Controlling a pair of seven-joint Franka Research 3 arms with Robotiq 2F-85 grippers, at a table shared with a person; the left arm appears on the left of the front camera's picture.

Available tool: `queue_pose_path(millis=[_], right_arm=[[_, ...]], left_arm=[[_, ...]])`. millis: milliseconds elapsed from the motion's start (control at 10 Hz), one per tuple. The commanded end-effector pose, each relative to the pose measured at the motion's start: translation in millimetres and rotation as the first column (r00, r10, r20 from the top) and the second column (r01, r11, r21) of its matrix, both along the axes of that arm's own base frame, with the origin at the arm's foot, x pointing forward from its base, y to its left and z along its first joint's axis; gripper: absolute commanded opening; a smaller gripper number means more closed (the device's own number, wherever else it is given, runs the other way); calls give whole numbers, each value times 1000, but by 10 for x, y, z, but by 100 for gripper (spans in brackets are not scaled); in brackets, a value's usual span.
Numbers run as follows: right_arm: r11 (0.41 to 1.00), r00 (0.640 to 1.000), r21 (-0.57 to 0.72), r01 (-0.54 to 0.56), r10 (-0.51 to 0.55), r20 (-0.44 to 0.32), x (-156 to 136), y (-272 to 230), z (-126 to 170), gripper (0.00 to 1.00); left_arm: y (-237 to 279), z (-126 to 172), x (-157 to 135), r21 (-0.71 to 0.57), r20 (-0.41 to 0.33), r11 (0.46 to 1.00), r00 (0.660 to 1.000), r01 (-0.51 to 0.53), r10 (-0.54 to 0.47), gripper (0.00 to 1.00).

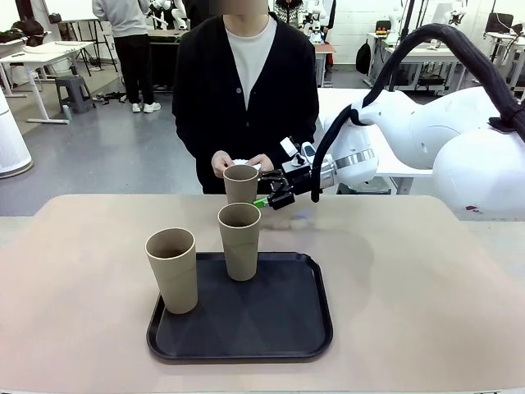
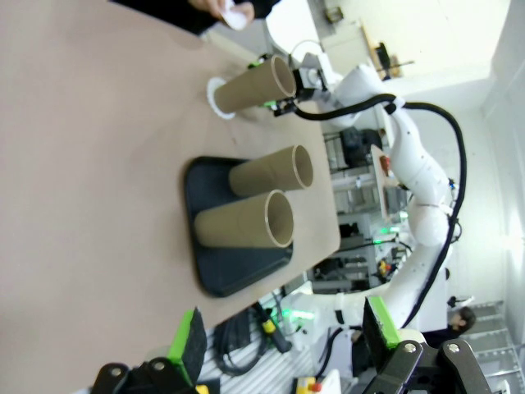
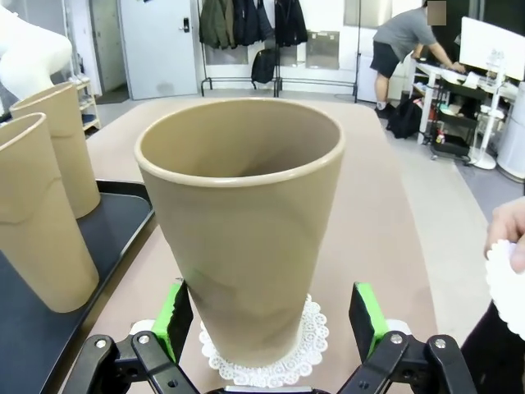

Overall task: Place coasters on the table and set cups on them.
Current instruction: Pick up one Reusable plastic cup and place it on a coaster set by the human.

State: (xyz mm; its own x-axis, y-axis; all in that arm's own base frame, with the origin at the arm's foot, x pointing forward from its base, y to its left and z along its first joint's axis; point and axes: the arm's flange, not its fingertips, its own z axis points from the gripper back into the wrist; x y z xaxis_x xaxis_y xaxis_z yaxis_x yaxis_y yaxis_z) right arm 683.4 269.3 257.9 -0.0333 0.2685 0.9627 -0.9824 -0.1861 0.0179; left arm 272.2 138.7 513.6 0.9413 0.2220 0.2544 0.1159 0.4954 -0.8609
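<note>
One tan cup (image 3: pixel 246 222) stands upright on a lacy white coaster (image 3: pixel 310 335) on the beige table (image 1: pixel 410 279), at its far side in front of the person. My right gripper (image 3: pixel 271 324) is open around this cup's base, with a gap at each green pad (image 3: pixel 365 316). In the front view the same cup (image 1: pixel 240 182) has the right gripper (image 1: pixel 275 197) just to its right. Two more cups (image 1: pixel 172 269) (image 1: pixel 239 240) stand on the black tray (image 1: pixel 238 336). My left gripper (image 2: pixel 285 332) hangs open and empty, well back from the tray (image 2: pixel 215 267).
The person's hands (image 1: pixel 223 162) hold more white coasters (image 3: pixel 507 283) just beyond the table's far edge. Bare tabletop lies left and right of the tray. My right arm (image 1: pixel 459 156) reaches in from the right, above the table.
</note>
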Motion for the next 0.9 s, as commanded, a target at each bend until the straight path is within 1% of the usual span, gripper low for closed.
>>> queue_pose_path(millis=[0,100,200,300,400,500,600,700,800], right_arm=[[999,1000,-38,21,-22,-9,21,-133,158,100],[998,999,-41,41,-41,3,-2,-224,256,100],[995,998,-72,65,-64,11,-57,-323,392,100],[984,994,-143,103,-98,40,-141,-433,589,100],[943,989,-298,151,-146,40,-274,-576,861,100],[881,984,-439,177,-172,51,-429,-657,1164,100],[792,978,-576,203,-186,90,-651,-694,1501,100],[664,974,-713,225,-178,142,-891,-720,1807,100],[564,956,-773,289,-202,211,-1122,-709,2099,100]], left_arm=[[14,6,6,-5,24,1000,1000,5,-5,100],[14,6,6,-5,24,1000,1000,5,-5,100],[14,6,6,-5,24,1000,1000,5,-5,100],[14,6,6,-5,24,1000,1000,5,-5,100],[14,6,6,-5,24,1000,1000,5,-5,100],[14,6,6,-5,24,1000,1000,5,-5,100],[14,6,6,-5,24,1000,1000,5,-5,100],[14,6,6,-5,24,1000,1000,5,-5,100],[14,6,6,-5,24,1000,1000,5,-5,100]])
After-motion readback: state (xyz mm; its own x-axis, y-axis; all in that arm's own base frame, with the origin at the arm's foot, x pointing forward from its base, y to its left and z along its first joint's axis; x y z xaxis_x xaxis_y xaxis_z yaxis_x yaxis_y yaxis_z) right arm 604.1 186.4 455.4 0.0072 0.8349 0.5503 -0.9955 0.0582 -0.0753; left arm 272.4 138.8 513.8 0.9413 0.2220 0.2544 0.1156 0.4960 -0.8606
